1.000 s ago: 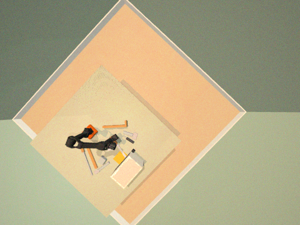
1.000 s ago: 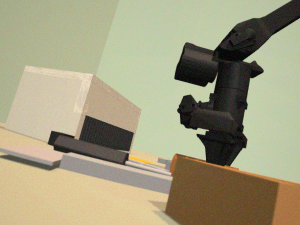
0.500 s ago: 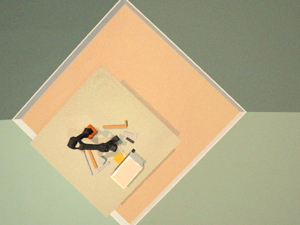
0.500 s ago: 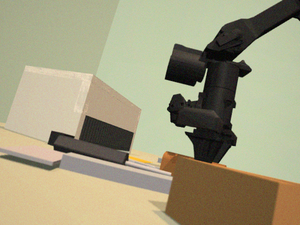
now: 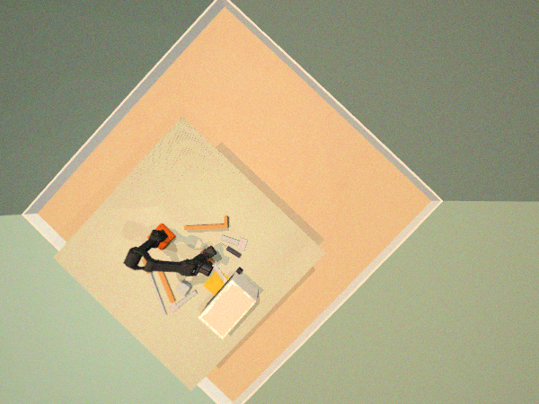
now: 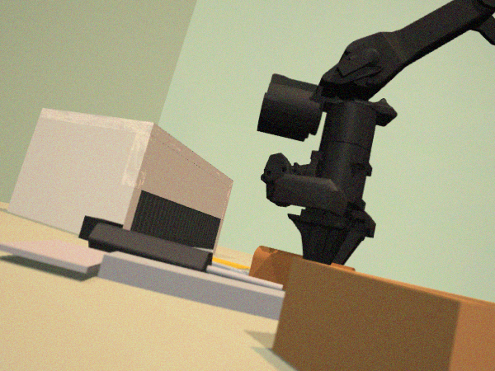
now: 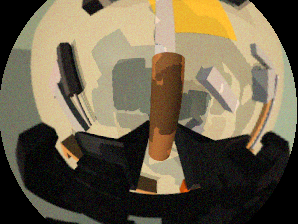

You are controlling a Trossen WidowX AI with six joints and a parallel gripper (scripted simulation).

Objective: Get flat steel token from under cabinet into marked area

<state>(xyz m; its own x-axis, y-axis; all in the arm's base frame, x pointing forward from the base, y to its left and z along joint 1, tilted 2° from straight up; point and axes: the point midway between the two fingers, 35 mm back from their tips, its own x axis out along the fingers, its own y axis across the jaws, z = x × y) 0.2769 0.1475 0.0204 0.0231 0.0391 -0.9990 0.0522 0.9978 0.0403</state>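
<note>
My gripper points down, shut on the brown round handle of a tool. The tool's pale flat blade reaches from the handle across the yellow marked area toward the cabinet front; its far end is out of the wrist view. The cabinet is a pale box with dark vent slots low on its front. I cannot make out the steel token in any view. Whether the blade touches the table is unclear.
A dark bar and a pale flat-headed tool lie on one side, near an orange L-shaped bar. A grey block, an orange bar and a thin grey stick lie on the other side.
</note>
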